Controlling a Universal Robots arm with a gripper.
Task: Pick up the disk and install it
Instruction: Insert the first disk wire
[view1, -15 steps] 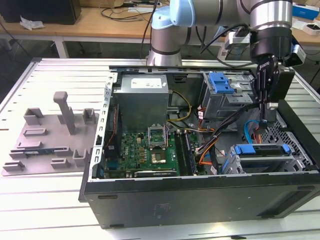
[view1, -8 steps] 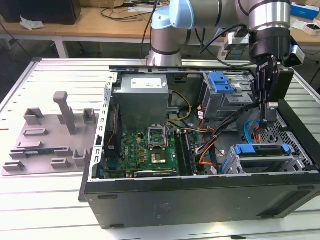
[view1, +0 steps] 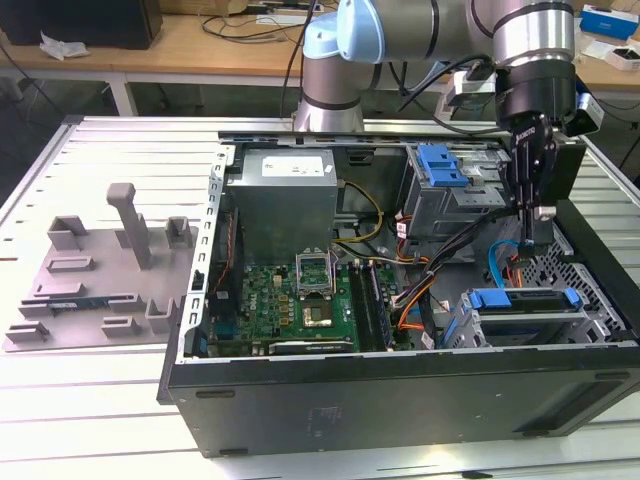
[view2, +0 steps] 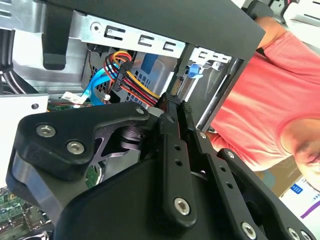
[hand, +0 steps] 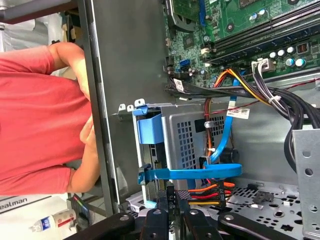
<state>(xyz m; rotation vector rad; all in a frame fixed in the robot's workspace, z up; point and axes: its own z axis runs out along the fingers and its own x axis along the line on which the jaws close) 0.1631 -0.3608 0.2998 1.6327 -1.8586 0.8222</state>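
Cables (view2: 140, 82) crowd the gripper (view1: 533, 238), fingers pinched together, inside the computer case (view1: 400, 400) beside the drive cage (hand: 187, 130), where the disk (view1: 522, 299) sits slotted.

Gripper (view1: 534, 236) downward, fingers seemingly together

Legible text: "ealman", cut off, on a box. White sticker (view1: 284, 166) atop grey power supply box (view1: 280, 215), white tag (hand: 237, 113) on cables (hand: 280, 97), bottle (hand: 52, 221) label: print too small to make out.

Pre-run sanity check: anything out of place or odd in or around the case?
Inside, nothing stands out. One oddity: a person's arm is right beside the case wall, close to the hand.
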